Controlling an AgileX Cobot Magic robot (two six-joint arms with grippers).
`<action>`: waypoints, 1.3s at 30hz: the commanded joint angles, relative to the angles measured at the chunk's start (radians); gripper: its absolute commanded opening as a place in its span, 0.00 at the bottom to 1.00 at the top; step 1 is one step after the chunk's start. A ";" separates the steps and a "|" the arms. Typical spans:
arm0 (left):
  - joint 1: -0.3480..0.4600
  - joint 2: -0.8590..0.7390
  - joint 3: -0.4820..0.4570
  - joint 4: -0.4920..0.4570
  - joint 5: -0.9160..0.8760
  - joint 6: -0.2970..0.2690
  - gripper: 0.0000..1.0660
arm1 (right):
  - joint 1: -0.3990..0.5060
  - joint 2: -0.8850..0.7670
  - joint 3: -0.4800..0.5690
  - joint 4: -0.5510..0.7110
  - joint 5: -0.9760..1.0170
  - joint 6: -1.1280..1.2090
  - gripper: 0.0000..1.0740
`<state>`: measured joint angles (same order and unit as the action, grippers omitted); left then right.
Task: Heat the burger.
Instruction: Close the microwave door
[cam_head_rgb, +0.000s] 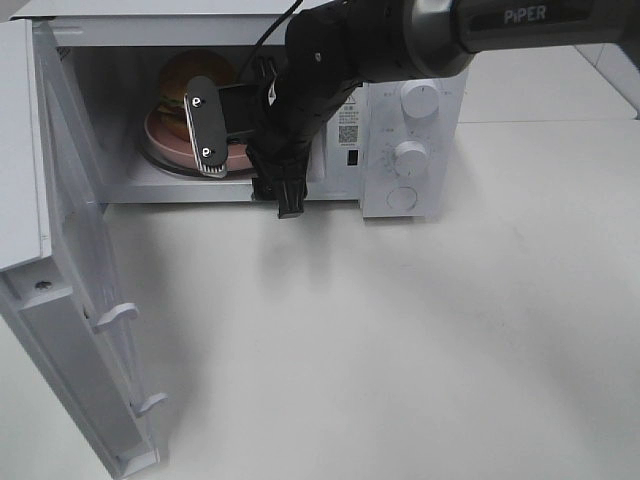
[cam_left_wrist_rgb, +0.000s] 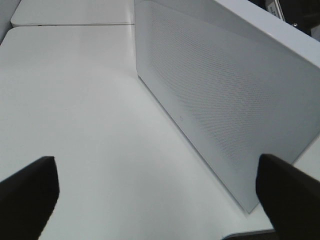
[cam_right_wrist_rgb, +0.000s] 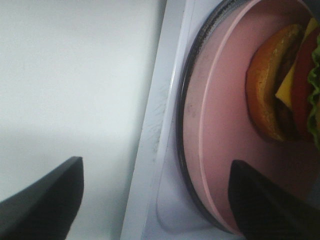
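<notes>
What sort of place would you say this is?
Probably a lab bench staged as a kitchen: an open white microwave, a burger on a pink plate inside, a plain white table.

- Microwave (cam_head_rgb: 400, 120), upper centre: white all over, with white dials and a small black-and-white code label beside them.
- Door (cam_left_wrist_rgb: 225, 100): white, the panel covered in a fine dotted mesh.
- Table (cam_head_rgb: 400, 350): plain off-white.
- Plate (cam_right_wrist_rgb: 220, 125): pink, with a paler ring near the edge.
- Turntable rim (cam_right_wrist_rgb: 181, 130): dark and glassy.
- Burger (cam_right_wrist_rgb: 280, 85): orange-brown bun, yellow cheese, red tomato, green lettuce, dark patty.
- Right arm (cam_head_rgb: 330, 70): black, with a grey collar lettered in white.
- Right gripper (cam_right_wrist_rgb: 155, 165) and left gripper (cam_left_wrist_rgb: 156, 160): black.
</notes>
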<state>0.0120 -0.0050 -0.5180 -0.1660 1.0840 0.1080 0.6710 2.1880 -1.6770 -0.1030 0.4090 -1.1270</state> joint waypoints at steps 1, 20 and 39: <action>-0.004 -0.017 0.003 -0.005 -0.015 -0.003 0.94 | -0.004 -0.038 0.038 0.003 -0.021 0.003 0.71; -0.004 -0.017 0.003 -0.005 -0.015 -0.003 0.94 | -0.004 -0.269 0.383 -0.023 -0.166 0.080 0.71; -0.004 -0.017 0.003 -0.005 -0.015 -0.003 0.94 | -0.002 -0.533 0.737 -0.023 -0.271 0.253 0.71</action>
<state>0.0120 -0.0050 -0.5180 -0.1660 1.0840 0.1080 0.6710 1.6950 -0.9720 -0.1220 0.1640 -0.9300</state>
